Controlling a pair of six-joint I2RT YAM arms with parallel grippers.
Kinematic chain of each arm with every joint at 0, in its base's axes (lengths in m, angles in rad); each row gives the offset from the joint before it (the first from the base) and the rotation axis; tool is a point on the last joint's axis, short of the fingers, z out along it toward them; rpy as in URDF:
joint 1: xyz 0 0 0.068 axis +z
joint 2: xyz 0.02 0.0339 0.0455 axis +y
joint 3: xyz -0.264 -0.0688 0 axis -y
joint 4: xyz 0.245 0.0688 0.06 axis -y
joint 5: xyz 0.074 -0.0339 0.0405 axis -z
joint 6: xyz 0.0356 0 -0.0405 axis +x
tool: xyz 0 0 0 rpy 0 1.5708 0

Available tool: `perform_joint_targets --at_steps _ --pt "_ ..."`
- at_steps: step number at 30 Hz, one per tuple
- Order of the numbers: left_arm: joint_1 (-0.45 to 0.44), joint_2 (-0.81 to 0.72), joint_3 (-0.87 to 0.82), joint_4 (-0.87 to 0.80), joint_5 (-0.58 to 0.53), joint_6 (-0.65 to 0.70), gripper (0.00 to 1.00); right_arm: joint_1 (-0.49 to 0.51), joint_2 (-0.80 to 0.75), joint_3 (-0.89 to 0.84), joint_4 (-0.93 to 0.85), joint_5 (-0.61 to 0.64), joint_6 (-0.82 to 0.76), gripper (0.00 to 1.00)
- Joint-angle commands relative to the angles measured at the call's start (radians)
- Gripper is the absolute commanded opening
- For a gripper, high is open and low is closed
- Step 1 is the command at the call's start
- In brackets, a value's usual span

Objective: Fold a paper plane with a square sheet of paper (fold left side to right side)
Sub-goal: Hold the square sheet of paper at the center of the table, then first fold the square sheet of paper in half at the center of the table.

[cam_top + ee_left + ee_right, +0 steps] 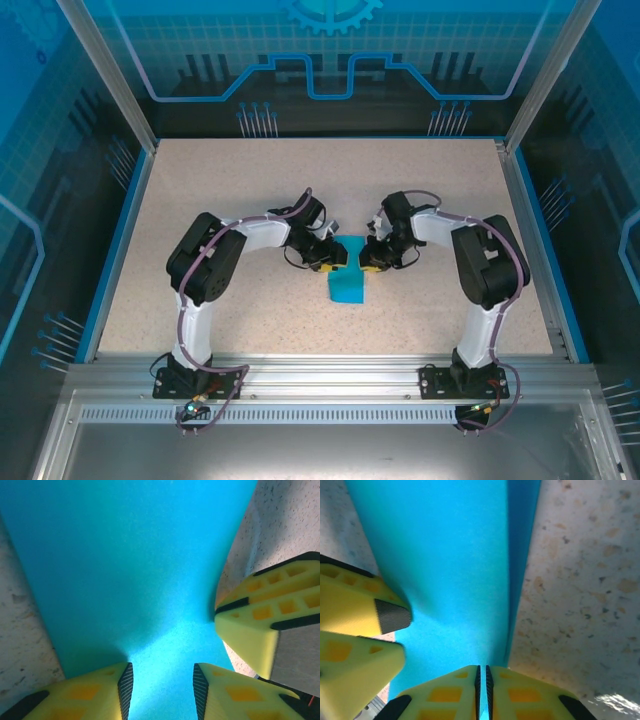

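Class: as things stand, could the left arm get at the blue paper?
Likely yes: the left gripper hangs right over the blue paper, jaws apart, with nothing between. The right gripper is over it alongside, crowding but not blocking.

On table (200, 180) centre: sheet (348, 288); L claw (328, 265) at its left edge, R claw (368, 265) at right.

Square sheet of paper (130, 570): you are looking at thin, smooth, matt paper.
Desk (580, 580): you are seeing a speckled, matt, faintly rough top.
Left gripper (162, 672): you are seeing matt yellow plastic, black ribbed pads.
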Motion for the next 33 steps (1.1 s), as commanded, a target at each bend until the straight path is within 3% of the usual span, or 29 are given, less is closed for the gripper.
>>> perform_joint_targets --at_steps 1,11,19,33 --pt "-0.013 0.019 -0.036 -0.047 -0.032 0.019 0.41 -0.013 -0.029 0.035 0.032 -0.044 0.044 0.14" --pt "-0.020 0.019 -0.031 -0.046 -0.039 0.018 0.41 -0.001 0.152 0.202 0.030 -0.042 0.073 0.13" --pt "-0.022 -0.010 -0.030 -0.044 -0.036 0.036 0.42 0.007 0.240 0.253 -0.039 0.043 0.056 0.13" --pt "-0.045 -0.074 -0.050 0.009 0.003 0.059 0.44 0.010 0.250 0.219 -0.074 0.096 0.058 0.13"
